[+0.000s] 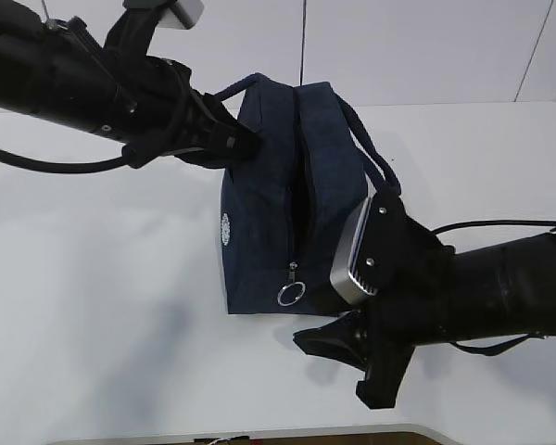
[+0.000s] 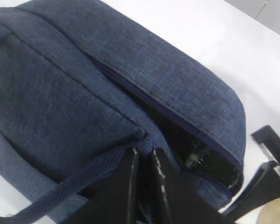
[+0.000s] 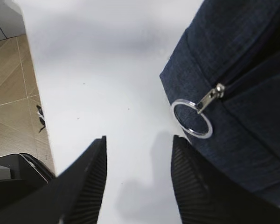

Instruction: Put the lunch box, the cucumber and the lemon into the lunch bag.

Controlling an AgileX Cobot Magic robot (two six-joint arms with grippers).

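While the right gripper (image 1: 352, 357) hovers spread and empty at the near right, just beside the ring pull (image 1: 290, 294), the lunch bag (image 1: 259, 213) stands mid-table, zipper parted. Farther left, the left gripper (image 1: 246, 144) pinches what seems its handle, steadying it.

Slanted exterior view, two close wrist views, lunch bag (image 1: 259, 222) shared

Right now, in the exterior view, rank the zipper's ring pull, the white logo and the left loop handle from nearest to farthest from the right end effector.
From the right end effector:
1. ring pull, just up-left of it, at the lunch bag's near end.
2. white logo, on the bag's left side.
3. left loop handle, far top-left.
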